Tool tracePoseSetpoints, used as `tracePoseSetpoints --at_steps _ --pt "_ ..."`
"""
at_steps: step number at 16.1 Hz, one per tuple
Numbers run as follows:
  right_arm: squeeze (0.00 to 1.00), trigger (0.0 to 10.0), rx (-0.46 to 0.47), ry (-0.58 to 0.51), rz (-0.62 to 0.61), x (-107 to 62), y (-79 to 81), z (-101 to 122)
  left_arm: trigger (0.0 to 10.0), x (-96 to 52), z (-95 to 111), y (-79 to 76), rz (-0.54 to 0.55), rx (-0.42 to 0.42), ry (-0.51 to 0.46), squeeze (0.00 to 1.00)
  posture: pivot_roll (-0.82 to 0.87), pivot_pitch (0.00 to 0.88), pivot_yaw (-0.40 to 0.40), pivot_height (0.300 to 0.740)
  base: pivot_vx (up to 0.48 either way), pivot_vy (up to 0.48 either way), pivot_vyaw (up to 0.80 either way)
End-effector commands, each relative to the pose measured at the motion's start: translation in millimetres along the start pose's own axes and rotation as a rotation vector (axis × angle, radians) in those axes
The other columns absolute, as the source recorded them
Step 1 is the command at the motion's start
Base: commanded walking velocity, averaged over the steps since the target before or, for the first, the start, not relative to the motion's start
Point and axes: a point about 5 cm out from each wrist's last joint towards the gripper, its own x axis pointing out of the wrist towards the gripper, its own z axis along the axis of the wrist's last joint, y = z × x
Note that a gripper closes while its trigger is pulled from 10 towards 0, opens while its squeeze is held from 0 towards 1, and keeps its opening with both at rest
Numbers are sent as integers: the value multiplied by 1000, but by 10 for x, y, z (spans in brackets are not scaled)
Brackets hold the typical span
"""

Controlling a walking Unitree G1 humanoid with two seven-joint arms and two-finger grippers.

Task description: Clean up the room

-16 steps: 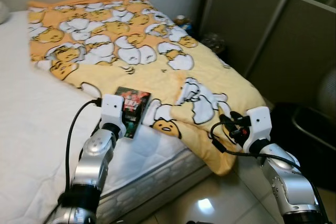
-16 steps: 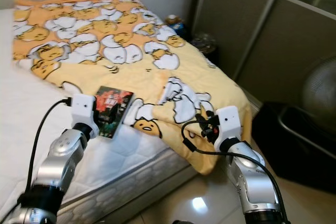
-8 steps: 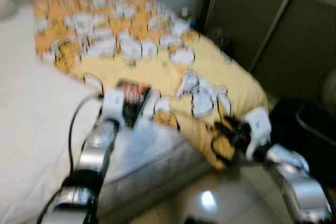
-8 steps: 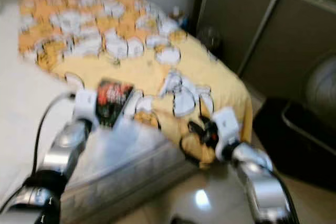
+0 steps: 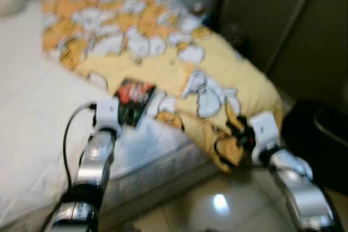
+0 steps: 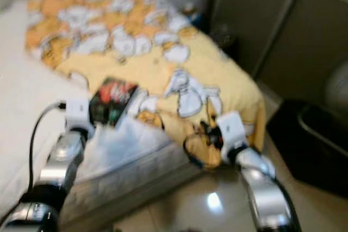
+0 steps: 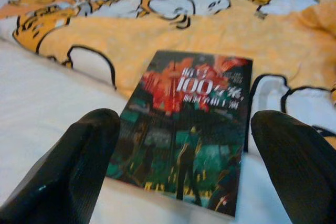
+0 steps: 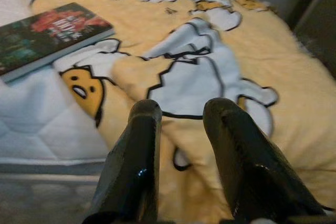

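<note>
Two grippers reach over the bed point(image 5: 32, 112): the left gripper point(image 7: 184, 171), jaws spread wide, faces the book point(image 7: 189, 124) lying at the yellow blanket's edge, ready to advance and close, while the right gripper point(image 8: 181, 145) hovers slightly parted, empty.

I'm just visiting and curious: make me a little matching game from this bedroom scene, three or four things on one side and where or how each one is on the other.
Things:
1. book
2. blanket
3. left gripper
4. right gripper

States:
A. yellow, printed with cartoon eggs, spread over the bed
B. fingers wide apart, either side of the book
C. dark cover, lying flat at the blanket's edge
D. above the blanket's hanging corner

Pairs: 1-C, 2-A, 3-B, 4-D
</note>
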Motion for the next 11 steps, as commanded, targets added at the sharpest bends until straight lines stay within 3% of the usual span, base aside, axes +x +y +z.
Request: tracePoseSetpoints --at_steps 1,6,7,8,9,10,11 --pt "0 10000 49 -80 -6 -2 -31 123 10000 6 166 2 -19 -2 -90 0 -116 0 -25 740 0 0 0" --pt "0 10000 64 -80 -48 110 -113 162 10000 56 145 38 -7 10 -55 0 -100 0 -33 740 0 0 0" --pt "0 10000 66 -80 -51 112 -123 160 10000 92 65 34 -6 1 19 0 -101 0 -36 740 0 0 0" --pt "0 10000 68 -81 -50 131 -118 158 10000 120 -28 42 5 -58 78 0 -110 0 -33 740 0 0 0" --pt "0 10000 63 -81 -48 148 -113 163 10000 135 -55 65 29 -70 96 0 -118 6 -30 740 0 0 0" --pt "0 10000 57 -87 -41 185 -99 190 10000 173 -43 105 67 -142 98 0 -136 16 -25 740 0 0 0" --pt "0 10000 53 -97 -31 205 -91 230 10000 208 4 126 84 -193 90 482 -144 19 -23 740 0 0 0"
